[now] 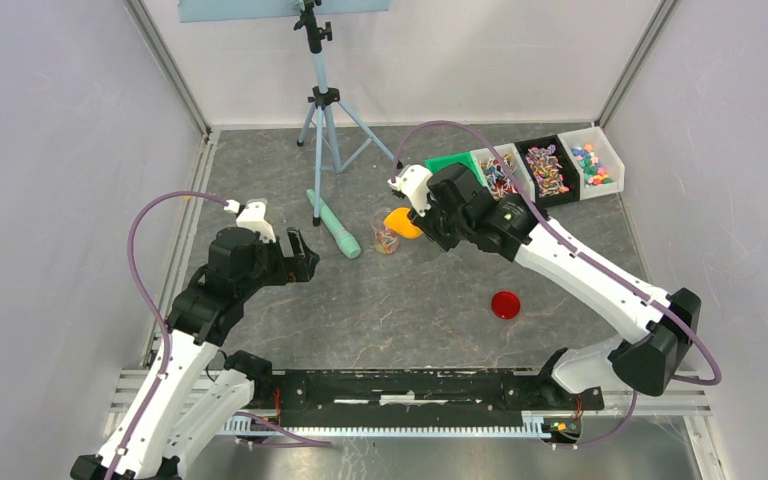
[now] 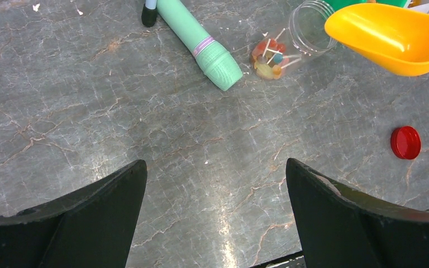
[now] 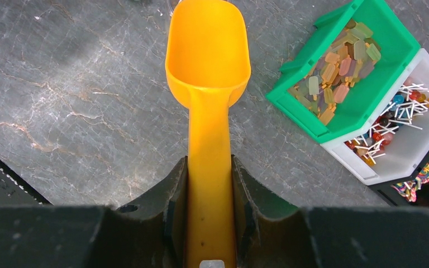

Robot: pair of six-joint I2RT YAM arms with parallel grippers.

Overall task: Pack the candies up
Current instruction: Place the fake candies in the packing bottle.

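A clear jar [image 1: 386, 235] stands on the table with a few candies [image 2: 269, 58] in its bottom. An orange scoop [image 3: 208, 50] hangs with its empty bowl just right of the jar's mouth [image 2: 310, 25]. My right gripper [image 3: 209, 162] is shut on the scoop's handle [image 1: 403, 221]. More candies fill the green bin [image 3: 363, 67] and the white bin [image 3: 408, 131] beside it. My left gripper [image 2: 215, 167] hovers open over bare table, left of the jar, holding nothing. The red lid [image 1: 504, 304] lies flat, apart from the jar.
A mint-green tube [image 1: 335, 225] lies left of the jar. A tripod [image 1: 325, 110] stands at the back. A black bin [image 1: 547, 168] and another white bin [image 1: 592, 162] of sweets continue the row at the back right. Walls close in both sides.
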